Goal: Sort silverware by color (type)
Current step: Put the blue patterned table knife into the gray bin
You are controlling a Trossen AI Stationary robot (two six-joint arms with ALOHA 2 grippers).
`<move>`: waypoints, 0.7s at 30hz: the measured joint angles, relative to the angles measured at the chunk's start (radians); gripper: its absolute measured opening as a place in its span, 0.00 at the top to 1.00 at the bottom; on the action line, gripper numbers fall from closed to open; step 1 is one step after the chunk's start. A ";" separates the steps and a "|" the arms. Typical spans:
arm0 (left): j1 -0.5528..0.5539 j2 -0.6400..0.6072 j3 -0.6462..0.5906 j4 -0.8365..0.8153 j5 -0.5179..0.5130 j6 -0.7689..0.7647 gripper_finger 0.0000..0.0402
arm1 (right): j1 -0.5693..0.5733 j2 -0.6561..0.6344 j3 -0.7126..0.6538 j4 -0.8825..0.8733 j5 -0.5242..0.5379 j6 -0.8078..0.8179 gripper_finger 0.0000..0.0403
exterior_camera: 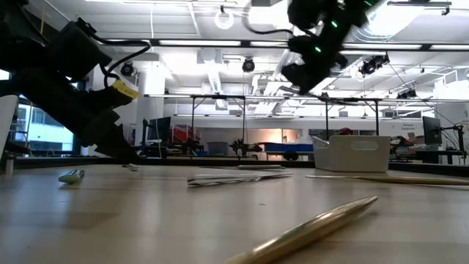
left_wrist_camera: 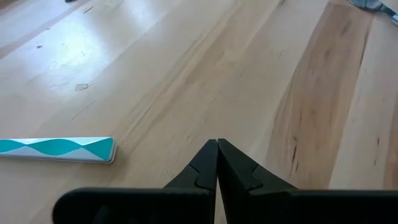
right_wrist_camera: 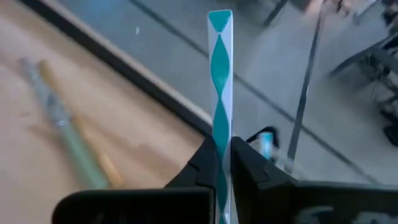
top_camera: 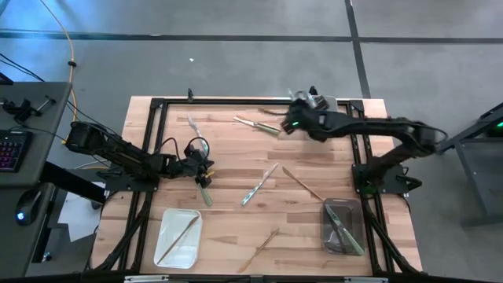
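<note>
While my right gripper [right_wrist_camera: 224, 163] pinches 1 teal-patterned handle [right_wrist_camera: 221, 74] above the bench [top_camera: 236, 149], my left gripper [left_wrist_camera: 217, 163] sits closed, apparently empty.

Bare wood mid-table between gold fork [top_camera: 260, 250] and blue-handled knife [top_camera: 259, 185].

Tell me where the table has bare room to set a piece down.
Bare wood lies between the clear tray and the grey tray, apart from one gold piece. The far edge has a little cutlery beside the right gripper.
</note>
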 joint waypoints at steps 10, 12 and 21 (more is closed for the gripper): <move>-0.007 0.000 0.000 0.007 0.013 -0.026 1.00 | -0.382 -0.185 -0.494 0.751 -0.427 -0.282 1.00; -0.011 0.000 0.000 0.008 0.013 -0.026 1.00 | -0.410 -0.181 -0.520 0.763 -0.464 -0.277 1.00; -0.010 0.000 0.000 0.008 0.015 -0.027 1.00 | -0.421 -0.178 -0.572 0.757 -0.470 -0.284 1.00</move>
